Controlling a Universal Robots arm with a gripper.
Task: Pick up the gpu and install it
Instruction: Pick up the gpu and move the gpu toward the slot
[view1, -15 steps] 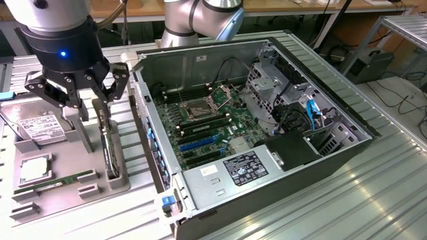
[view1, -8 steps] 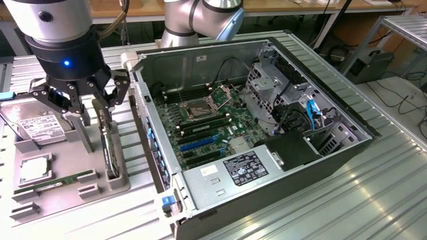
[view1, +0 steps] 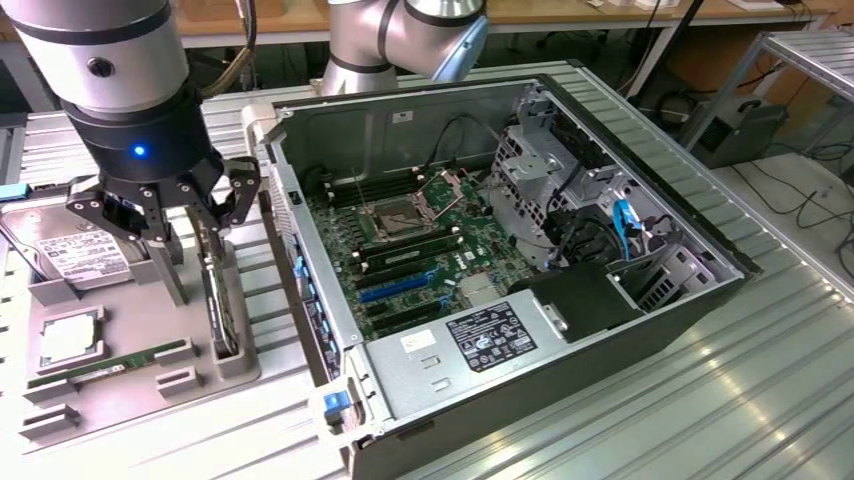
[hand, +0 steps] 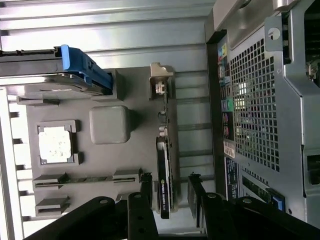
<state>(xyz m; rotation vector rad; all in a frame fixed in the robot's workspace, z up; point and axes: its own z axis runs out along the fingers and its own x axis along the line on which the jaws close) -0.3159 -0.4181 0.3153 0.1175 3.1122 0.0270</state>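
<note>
Locate the gpu (view1: 220, 310) standing on its long edge in a slot of the grey holder tray (view1: 140, 305) on the bench (view1: 747, 400), just beside the open computer case (view1: 534, 300), probably so as to present both flat faces for a pinch from above. Note the jaws of the gripper (view1: 194, 268) open and straddling the card at the end opposite its silver bracket (hand: 161, 80), one fingertip (hand: 146, 187) per side, gripping nothing. Observe tight room toward the perforated rear panel (hand: 250, 100) of the case, freer room toward the hard drive (view1: 67, 255) and straight up.
</note>
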